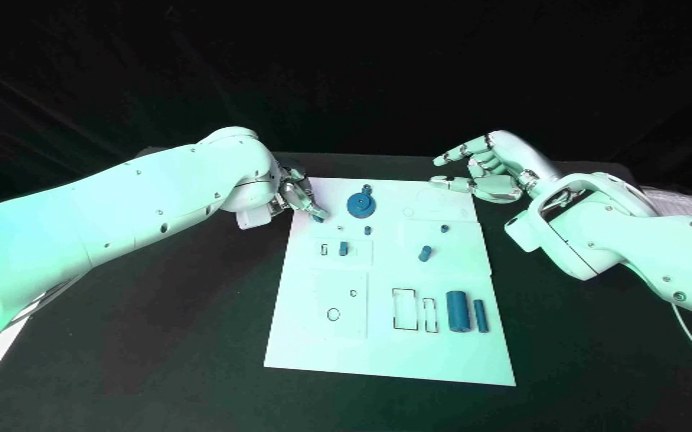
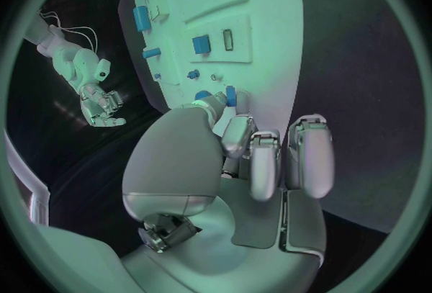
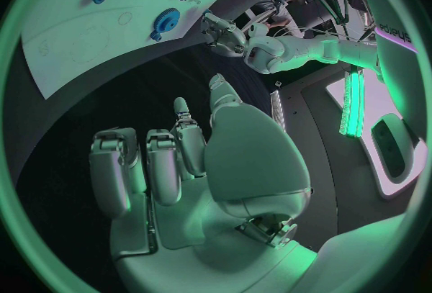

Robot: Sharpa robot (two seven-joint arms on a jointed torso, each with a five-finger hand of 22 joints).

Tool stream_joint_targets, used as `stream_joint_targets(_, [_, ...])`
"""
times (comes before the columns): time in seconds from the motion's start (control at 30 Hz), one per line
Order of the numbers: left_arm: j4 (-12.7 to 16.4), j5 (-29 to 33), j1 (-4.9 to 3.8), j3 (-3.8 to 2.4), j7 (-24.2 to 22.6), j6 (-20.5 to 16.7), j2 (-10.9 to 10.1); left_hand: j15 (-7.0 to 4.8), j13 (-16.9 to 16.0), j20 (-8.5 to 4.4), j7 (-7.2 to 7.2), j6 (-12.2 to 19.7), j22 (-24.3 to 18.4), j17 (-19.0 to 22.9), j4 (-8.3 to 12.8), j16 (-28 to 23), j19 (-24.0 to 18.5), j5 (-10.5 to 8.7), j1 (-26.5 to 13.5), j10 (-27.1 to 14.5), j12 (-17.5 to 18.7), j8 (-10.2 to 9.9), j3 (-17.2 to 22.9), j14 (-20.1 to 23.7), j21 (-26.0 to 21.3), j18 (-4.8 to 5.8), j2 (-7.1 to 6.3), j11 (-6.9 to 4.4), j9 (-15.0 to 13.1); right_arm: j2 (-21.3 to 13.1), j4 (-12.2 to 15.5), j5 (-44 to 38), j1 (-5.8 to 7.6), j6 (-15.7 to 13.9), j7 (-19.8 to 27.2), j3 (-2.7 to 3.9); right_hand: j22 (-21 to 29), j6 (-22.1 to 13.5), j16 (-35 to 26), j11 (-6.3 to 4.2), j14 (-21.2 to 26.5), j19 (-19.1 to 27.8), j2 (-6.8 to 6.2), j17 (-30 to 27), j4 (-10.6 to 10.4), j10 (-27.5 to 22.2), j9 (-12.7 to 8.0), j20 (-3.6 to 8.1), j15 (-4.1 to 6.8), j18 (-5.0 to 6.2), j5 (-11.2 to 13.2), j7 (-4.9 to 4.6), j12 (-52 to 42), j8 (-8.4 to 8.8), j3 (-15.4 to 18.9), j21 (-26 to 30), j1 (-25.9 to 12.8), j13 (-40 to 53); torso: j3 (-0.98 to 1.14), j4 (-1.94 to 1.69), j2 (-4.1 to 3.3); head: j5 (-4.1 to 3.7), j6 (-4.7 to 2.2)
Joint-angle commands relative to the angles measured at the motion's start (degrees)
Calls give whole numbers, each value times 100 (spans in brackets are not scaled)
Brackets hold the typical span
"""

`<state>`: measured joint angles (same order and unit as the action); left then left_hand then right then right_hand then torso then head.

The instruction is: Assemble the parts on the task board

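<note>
The task board (image 1: 378, 347) lies flat on the black table (image 1: 173, 352), occupying the centre of the head view and reaching toward the lower middle of the frame. At its upper left corner sits a blue gear-shaped part (image 1: 359, 201); the left hand (image 1: 299, 197) is just beside it, at the board's upper left edge, fingers curled in toward the part. In the left wrist view the fingertips (image 2: 236, 136) lie close against small blue pieces at the board's near edge, but whether they pinch anything cannot be told. The right hand (image 1: 483, 170) hangs over the table at the upper right of centre, just off the board's upper right corner, fingers nearly closed and holding nothing; the right wrist view confirms its fingers (image 3: 162, 170) clear of the board. Further parts on the board: a small blue peg (image 1: 345, 248) left of centre, a second small blue piece (image 1: 426, 251) right of centre, a blue cylinder (image 1: 456, 311) standing out in the lower right area, and a slim blue bar (image 1: 480, 316) just beside it on the right. Outlined rectangular recesses (image 1: 405, 310) lie immediately left of the cylinder. A round outline (image 1: 335, 314) marks the lower left section of the board.
</note>
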<state>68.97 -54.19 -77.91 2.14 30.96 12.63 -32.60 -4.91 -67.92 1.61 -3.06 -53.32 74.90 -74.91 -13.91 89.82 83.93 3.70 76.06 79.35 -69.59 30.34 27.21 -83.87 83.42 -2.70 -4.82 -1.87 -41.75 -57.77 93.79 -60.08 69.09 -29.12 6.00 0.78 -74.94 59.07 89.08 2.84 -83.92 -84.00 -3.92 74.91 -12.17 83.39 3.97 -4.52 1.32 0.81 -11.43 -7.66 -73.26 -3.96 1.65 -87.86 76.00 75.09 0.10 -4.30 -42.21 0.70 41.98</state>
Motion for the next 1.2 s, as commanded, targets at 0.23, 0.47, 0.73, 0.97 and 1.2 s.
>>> stream_joint_targets(0.23, [987,31,168,12,223,-1159,-510,-4,-33,-34,89,-12,626,-1509,659,18,177,14,-128,66,-56,107,876,-613,47,45,-211,-5,-217,-23,12,2,-5,91,38,-1,-1089,1,-30,-1,-557,-377,50,1309,-12,-52,3,-23,-3,22,-17,-5,34,-2,34,32,1,576,-6,-10,6,16,11])
stream_joint_targets(0.47, [1420,-242,327,47,364,-1510,-704,-14,-18,-43,102,-44,687,-1509,675,18,209,10,-189,86,-53,136,970,-613,88,60,-274,-16,-244,-23,8,3,-5,99,38,-3,-1091,0,-33,0,-556,-378,48,1305,-15,-53,3,-23,-3,21,-16,-5,36,-1,41,30,-3,575,-13,-2,-4,36,24])
stream_joint_targets(0.73, [1681,-518,467,82,462,-1452,-773,-21,65,-49,114,-67,709,-1509,676,18,221,4,-235,66,16,157,1006,-613,103,65,-307,-26,-262,-24,5,7,-5,108,38,-7,-1091,0,-33,0,-556,-378,48,1305,-15,-53,3,-23,-3,21,-16,-5,36,-1,41,30,-3,575,-11,12,-11,38,30])
stream_joint_targets(0.97, [1709,-720,499,83,517,-1246,-775,-24,116,-51,119,-77,713,-1509,676,18,223,4,-250,50,59,167,1017,-613,106,66,-314,-29,-270,-21,3,35,-6,113,39,-9,-1091,0,-33,0,-556,-378,48,1305,-15,-53,3,-23,-3,21,-16,-5,36,-1,41,30,-3,575,-5,6,-6,33,50])
stream_joint_targets(1.2, [1683,-785,513,85,546,-1106,-737,-27,117,-53,125,-87,716,-1509,684,18,224,4,-257,54,57,179,1028,-613,107,67,-323,-34,-279,-21,2,41,-6,113,40,-10,-1091,0,-33,0,-556,-378,48,1305,-15,-53,3,-23,-3,21,-16,-5,36,-1,41,30,-3,575,-10,8,-11,40,70])
